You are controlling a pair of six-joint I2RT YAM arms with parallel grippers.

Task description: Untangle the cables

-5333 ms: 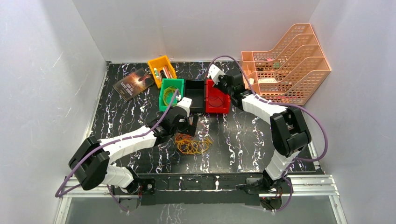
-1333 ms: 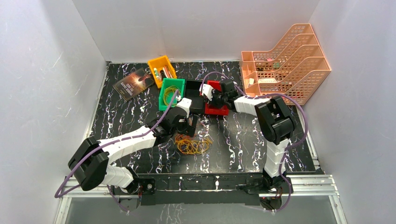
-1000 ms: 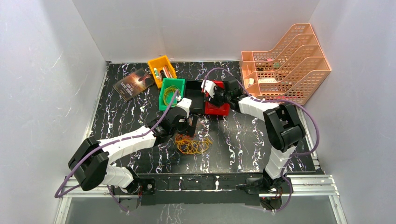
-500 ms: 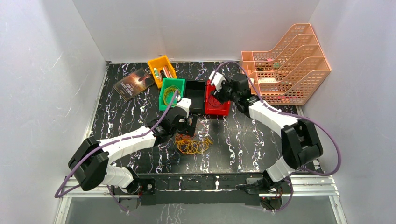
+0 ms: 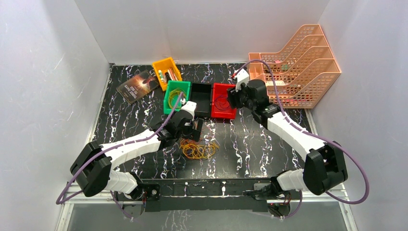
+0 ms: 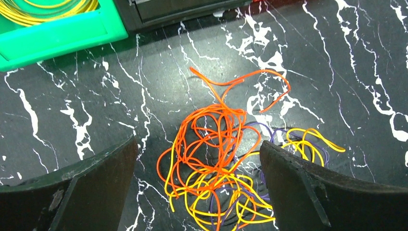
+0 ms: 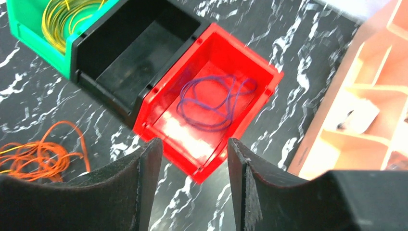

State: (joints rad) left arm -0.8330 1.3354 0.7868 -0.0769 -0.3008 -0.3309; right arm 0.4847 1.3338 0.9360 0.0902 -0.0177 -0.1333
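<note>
Left claw hangs wide open, empty, over the cables tangled mid-tabletop, just near of the black bin. Right claw is half open, holding nothing, above the red bin. Book title starts 'Three Days to'; last word's too small to read.

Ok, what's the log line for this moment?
left gripper: open, above cable tangle | right gripper: open, empty, by red bin | purple cable: in red bin | yellow cable: in green bin

Orange, yellow and purple cables lie tangled.
</note>
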